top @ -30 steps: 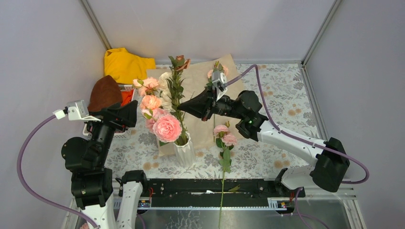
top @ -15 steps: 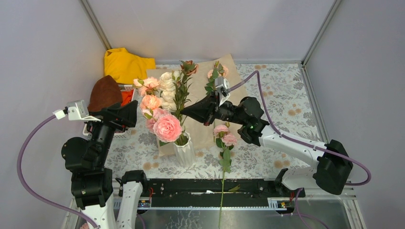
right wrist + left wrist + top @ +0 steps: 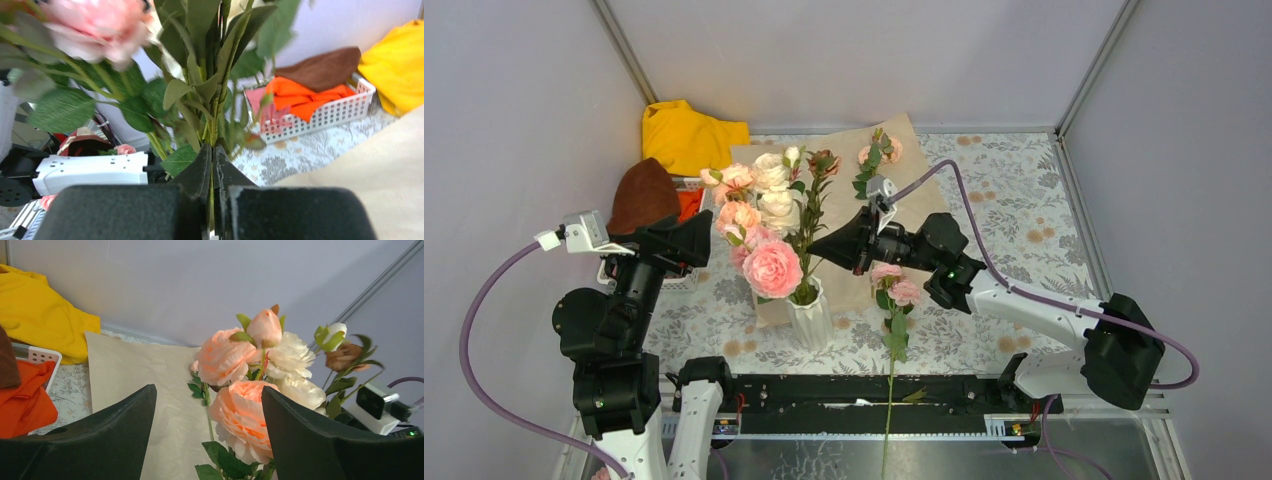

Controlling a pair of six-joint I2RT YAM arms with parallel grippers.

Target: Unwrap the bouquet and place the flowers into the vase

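Bright, even light, faint shadows. Right wrist view: pink rose (image 3: 95,22) is blurred; leafy stem (image 3: 214,95) just above the right gripper (image 3: 212,160) and white basket (image 3: 325,114) beyond are sharper.

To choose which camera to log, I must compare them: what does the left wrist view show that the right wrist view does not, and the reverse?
Only left wrist: the open, empty left pincer and the right arm's white camera. Only right wrist: the right pincer shut on a leafy green stem. Both: the yellow cloth, the white basket with orange cloth, the tan paper.
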